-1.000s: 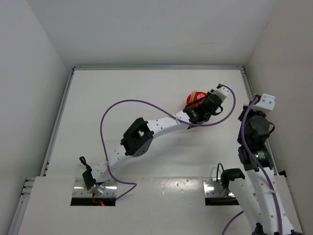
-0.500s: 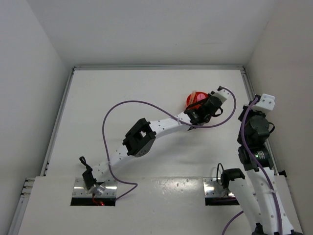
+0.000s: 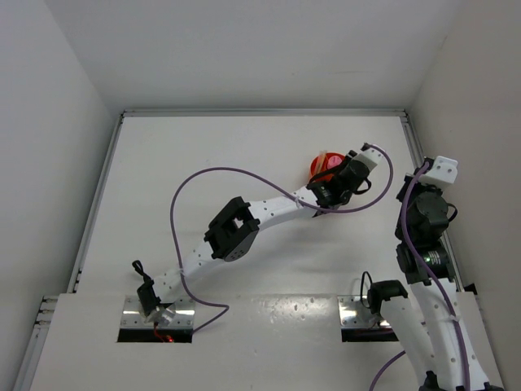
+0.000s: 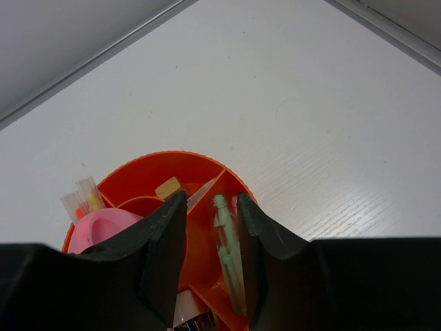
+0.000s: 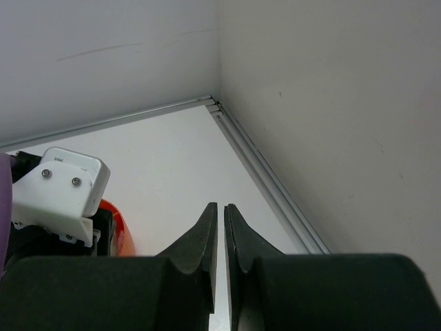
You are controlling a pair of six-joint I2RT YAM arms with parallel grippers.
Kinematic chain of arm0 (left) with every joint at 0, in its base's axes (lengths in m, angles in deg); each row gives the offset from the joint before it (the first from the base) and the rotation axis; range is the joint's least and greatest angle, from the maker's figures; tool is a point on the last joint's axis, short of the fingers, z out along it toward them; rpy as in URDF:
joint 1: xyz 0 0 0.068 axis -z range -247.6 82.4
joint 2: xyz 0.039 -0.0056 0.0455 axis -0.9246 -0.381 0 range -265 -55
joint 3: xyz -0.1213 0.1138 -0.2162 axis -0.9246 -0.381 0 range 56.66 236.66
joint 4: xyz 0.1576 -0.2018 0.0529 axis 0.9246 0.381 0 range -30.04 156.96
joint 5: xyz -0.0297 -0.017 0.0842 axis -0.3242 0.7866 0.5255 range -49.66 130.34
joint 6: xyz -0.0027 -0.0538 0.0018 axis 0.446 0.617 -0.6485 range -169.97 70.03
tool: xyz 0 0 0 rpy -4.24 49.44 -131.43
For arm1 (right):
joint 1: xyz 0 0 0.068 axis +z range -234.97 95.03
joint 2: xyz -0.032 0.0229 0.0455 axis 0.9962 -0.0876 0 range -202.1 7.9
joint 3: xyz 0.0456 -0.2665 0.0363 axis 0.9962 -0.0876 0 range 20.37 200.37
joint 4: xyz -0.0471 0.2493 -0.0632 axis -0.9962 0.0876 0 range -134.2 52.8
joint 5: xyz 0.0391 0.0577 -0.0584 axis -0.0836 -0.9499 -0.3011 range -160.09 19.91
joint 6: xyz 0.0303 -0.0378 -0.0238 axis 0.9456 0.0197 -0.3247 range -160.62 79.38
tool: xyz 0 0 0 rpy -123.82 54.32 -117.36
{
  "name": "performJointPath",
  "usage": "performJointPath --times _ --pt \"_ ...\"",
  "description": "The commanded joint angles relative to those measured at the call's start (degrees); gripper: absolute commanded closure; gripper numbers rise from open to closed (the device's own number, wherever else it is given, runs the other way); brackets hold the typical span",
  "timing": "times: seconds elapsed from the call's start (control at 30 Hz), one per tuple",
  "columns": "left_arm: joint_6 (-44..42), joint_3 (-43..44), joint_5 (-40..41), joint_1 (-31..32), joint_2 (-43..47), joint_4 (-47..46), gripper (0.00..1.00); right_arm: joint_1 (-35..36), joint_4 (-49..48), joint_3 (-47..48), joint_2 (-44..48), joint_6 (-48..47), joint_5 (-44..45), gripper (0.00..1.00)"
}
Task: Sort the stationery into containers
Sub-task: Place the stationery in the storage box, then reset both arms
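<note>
Stationery lies sorted inside one round orange bowl (image 4: 186, 154), which stands on the white surface (image 4: 310, 124) toward the far right, near the right wall. In the overhead view the bowl (image 3: 324, 160) is partly hidden by the end of the left arm.

The left wrist view looks into the bowl from close above. Inner dividers split it, and four compartments can be made out, the near one holding a white-and-black item. The far one holds one small tan block (image 4: 167, 186). The left one holds one chunky pink tube (image 4: 103, 226) and, behind it against the rim, two clear-capped sticks (image 4: 83, 198) with yellow and pink tips. The right one holds a mint-green pen (image 4: 222, 219) lying lengthwise, with a thin strip of pink beside it. Whether a second green pen lies there is too blurred to tell.

The left gripper (image 4: 210, 200) hangs over the bowl with its two black fingers parted. They straddle a divider and pinch nothing.

The right gripper (image 5: 218, 208) is raised near the right wall, apart from the bowl. Its two fingers are pressed nearly together with only a thin slit between them, and nothing is in it. In its view the bowl's orange edge (image 5: 122, 233) shows at lower left.
</note>
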Motion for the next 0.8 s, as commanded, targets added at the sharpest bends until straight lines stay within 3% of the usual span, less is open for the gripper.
performJointPath --times 0.0,0.2,0.33,0.37,0.43,0.47,0.53,0.57,0.6,0.7,0.77 --pt "0.2 0.5 1.3 0.3 0.0 -2.0 0.59 0.3 -2.6 -0.2 -0.2 0.0 0.1 0.92" --pt "0.2 0.5 0.8 0.3 1.3 -2.0 0.61 0.3 -2.6 -0.2 -0.2 0.0 0.1 0.91" --pt "0.9 -1.6 -1.8 1.8 5.3 -2.0 0.92 0.3 -2.6 -0.2 -0.2 -0.5 0.6 0.86" --pt "0.9 -2.4 -1.8 2.5 6.5 -2.0 0.98 0.3 -2.6 -0.2 -0.2 -0.5 0.6 0.81" --pt "2.3 -6.0 -3.4 5.3 11.8 -1.3 0.99 0.3 -2.1 -0.2 0.4 -1.5 0.6 0.58" --pt "3.0 -8.2 -3.4 5.3 14.2 -1.3 0.99 0.3 -2.1 0.3 0.4 -1.5 0.6 0.54" --pt "3.0 -14.9 -3.4 8.5 23.8 -3.2 0.92 0.3 -0.9 0.8 1.0 -1.5 0.1 0.48" --pt "3.0 -23.0 -1.1 9.7 27.3 -4.8 0.82 0.3 -0.9 0.8 1.6 -2.1 0.1 0.46" --pt "3.0 -26.8 0.3 11.5 30.7 -6.7 0.62 0.3 -0.3 0.8 1.6 -2.1 -0.5 0.43" --pt "8.9 -36.4 8.5 12.1 42.4 -3.2 0.37 0.3 0.2 1.5 1.6 -2.6 -2.3 0.34" --pt "17.3 -42.7 13.3 9.9 51.6 5.1 0.23 0.3 1.8 2.2 1.6 -3.2 -4.0 0.27"
